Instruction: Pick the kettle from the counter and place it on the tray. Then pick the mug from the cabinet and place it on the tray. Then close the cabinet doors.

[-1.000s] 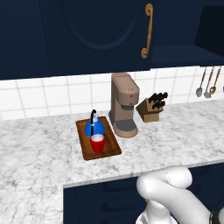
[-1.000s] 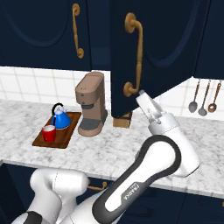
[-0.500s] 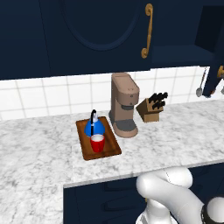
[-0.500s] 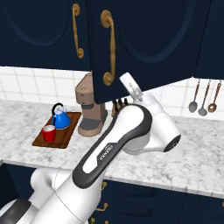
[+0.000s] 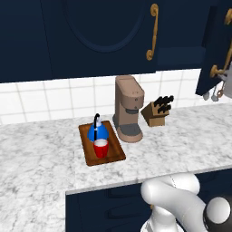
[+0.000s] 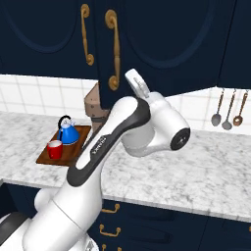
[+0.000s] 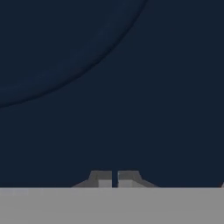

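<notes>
The blue kettle (image 5: 97, 132) (image 6: 67, 133) and the red mug (image 5: 101, 148) (image 6: 55, 149) both stand on the brown tray (image 5: 86, 152) (image 6: 82, 142) on the marble counter (image 5: 41, 172). My gripper (image 7: 114, 179) (image 6: 133, 77) is raised to the cabinet. It is shut and empty, its tips close against the navy panel of the right cabinet door (image 6: 162, 39) (image 7: 131, 87). That door still hangs at an angle at the right edge of the left base view (image 5: 212, 50). The left door (image 5: 90, 36) is shut.
A tan coffee machine (image 5: 128, 108) stands right of the tray, with a knife block (image 5: 157, 113) beyond it. Utensils (image 6: 228, 110) hang on the tiled wall at the right. My white arm (image 6: 147, 127) arches over the counter in front of the machine.
The right door has swung toward closed, its brass handle sliding left in the right base view. My hand has followed it leftward against the panel.
</notes>
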